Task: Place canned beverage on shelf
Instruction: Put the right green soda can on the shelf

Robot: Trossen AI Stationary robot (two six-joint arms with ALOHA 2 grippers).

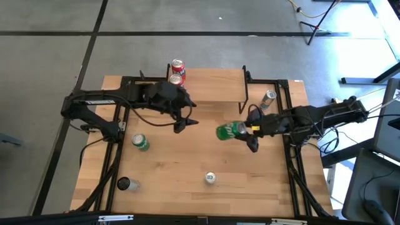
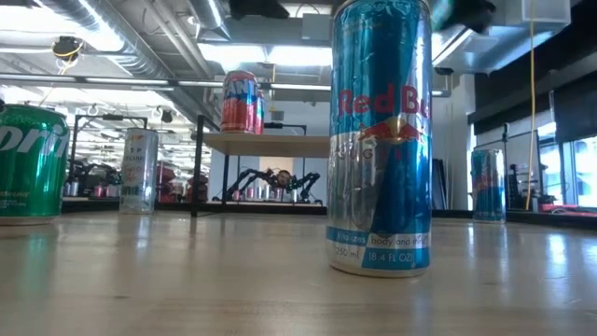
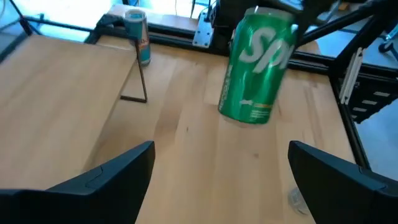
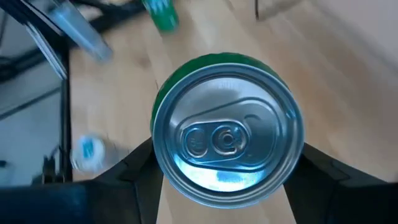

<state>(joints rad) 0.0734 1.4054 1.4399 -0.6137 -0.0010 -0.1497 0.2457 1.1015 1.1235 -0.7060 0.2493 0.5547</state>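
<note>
My right gripper (image 1: 245, 132) is shut on a green soda can (image 1: 230, 131) just right of the table's middle, in front of the shelf (image 1: 212, 84). The can also shows in the left wrist view (image 3: 256, 65) and, top on, in the right wrist view (image 4: 227, 134). The shelf, a low rack with a light wooden top, stands at the far middle. Two red cans (image 1: 177, 72) stand at its left end. My left gripper (image 1: 182, 119) is open and empty to the green can's left, fingers (image 3: 106, 180) wide apart. My right gripper pinches the green can between its two fingers (image 4: 134, 165), one on each side of the wall just below the top rim (image 4: 159, 163). The fingers come from the table's right, slanting down, and lie along the can. The can is lifted clear of the table, tilted, top toward the wrist.
Loose cans stand on the table: a green one (image 1: 140, 142) at the left, a dark one (image 1: 123, 184) near left, a blue and silver one (image 1: 210, 178) near the front middle. A silver one (image 1: 269, 98) is right of the shelf. Black frame rails (image 1: 290, 156) flank the table.
</note>
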